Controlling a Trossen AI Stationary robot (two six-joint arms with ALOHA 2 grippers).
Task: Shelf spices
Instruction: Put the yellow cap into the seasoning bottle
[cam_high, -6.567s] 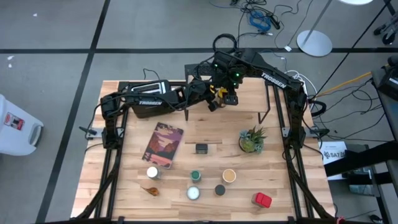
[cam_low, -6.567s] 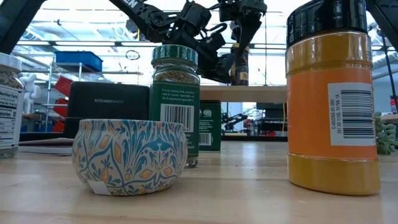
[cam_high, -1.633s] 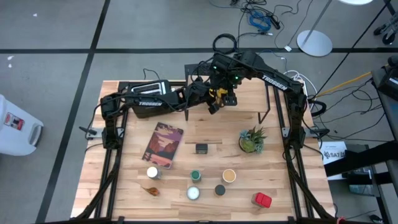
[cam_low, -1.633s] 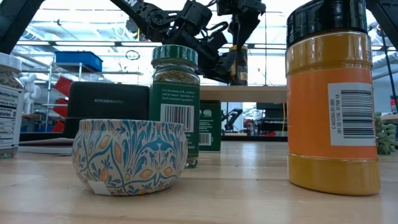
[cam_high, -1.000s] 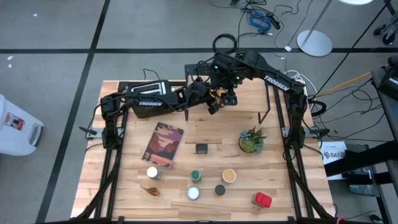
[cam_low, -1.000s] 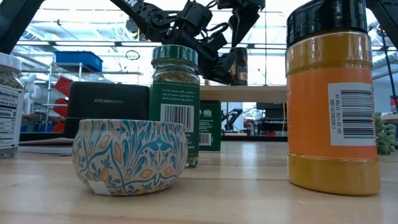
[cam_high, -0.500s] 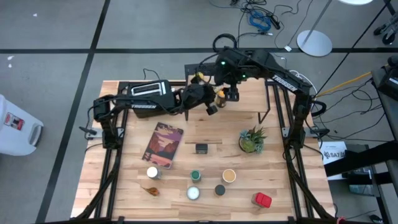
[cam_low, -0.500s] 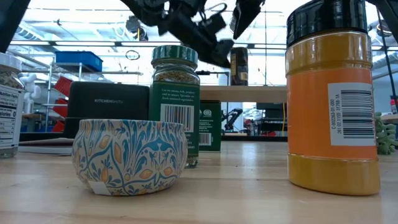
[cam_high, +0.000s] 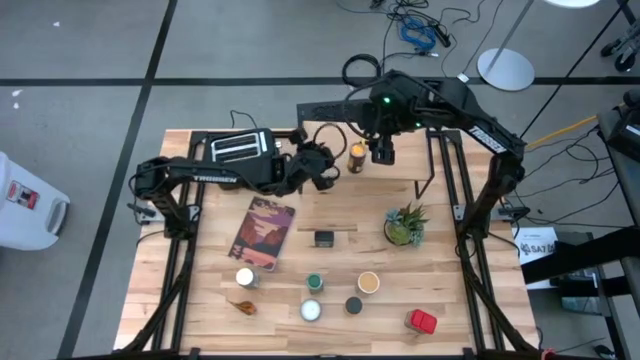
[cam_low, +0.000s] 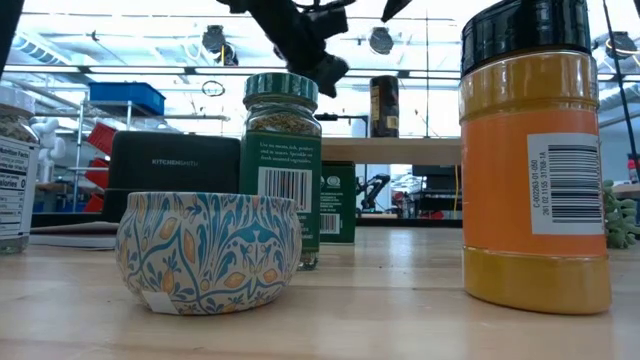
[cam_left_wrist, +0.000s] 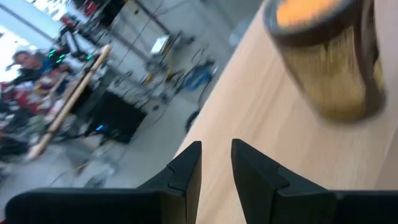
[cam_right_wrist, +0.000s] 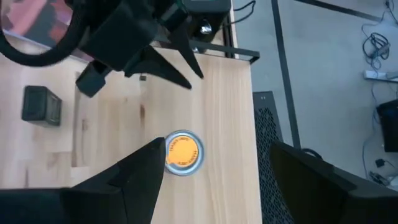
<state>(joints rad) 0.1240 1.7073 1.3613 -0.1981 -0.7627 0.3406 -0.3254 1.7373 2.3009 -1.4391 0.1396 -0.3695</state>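
Knocking the jar (cam_high: 356, 156) off the shelf (cam_high: 400, 165) is the main risk: it stands near the shelf's middle, and either arm swinging close could clip it. The left gripper (cam_high: 325, 176), fingers narrowly parted and holding nothing, sits just beside the jar, over the shelf's left part. The right gripper (cam_high: 381, 152), spread wide and empty, hangs above the shelf just right of the jar. Other spices (cam_high: 368, 283) stand on the tabletop (cam_high: 200, 310), well apart, not yet shelved.

The worktop (cam_high: 470, 290) is pale planked wood — matt. The shelf (cam_right_wrist: 211, 106) has the same smooth wood. The toaster (cam_high: 238, 147) looks like matt black plastic.
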